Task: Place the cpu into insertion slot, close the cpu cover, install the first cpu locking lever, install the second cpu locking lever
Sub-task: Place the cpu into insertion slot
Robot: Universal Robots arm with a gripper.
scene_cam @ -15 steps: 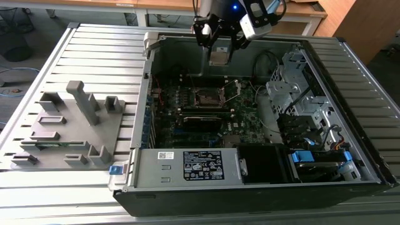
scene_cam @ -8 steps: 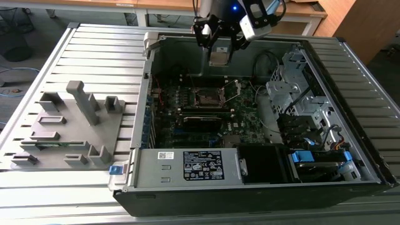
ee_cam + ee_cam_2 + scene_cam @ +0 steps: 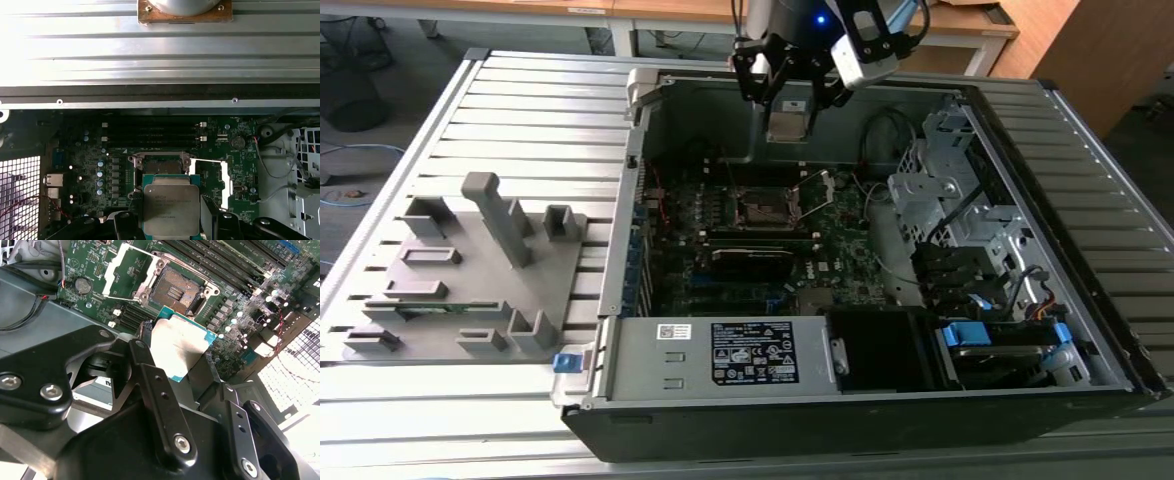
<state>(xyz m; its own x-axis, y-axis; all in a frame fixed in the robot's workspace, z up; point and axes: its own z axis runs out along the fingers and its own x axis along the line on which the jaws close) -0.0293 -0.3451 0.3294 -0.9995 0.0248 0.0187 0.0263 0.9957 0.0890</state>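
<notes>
A ribbed silver metal table (image 3: pixel 520 110) is carrying one dark open-sided computer case (image 3: pixel 854 420), which is lying flat with its one dark green motherboard (image 3: pixel 847 225) facing upward. One black two-fingered gripper (image 3: pixel 790 108) is hanging above the far part of the case. Its fingers (image 3: pixel 142 357) are clamping opposite edges of the one small flat square chip with the dull grey top, the cpu (image 3: pixel 180 347), and holding it in the air well clear of the board. Below it, the one thin silvery framed cpu cover (image 3: pixel 122 270) is standing swung open just beside the one dark square insertion slot (image 3: pixel 175 290), which is lying bare and unfilled. In my judgement the chip is handling as a light, rigid but fragile part. Its smooth lid is looking slippery, so the edges are the proper hold, and its underside and the socket's contacts are tolerating no scraping. I am unable to count the locking levers with confidence.
</notes>
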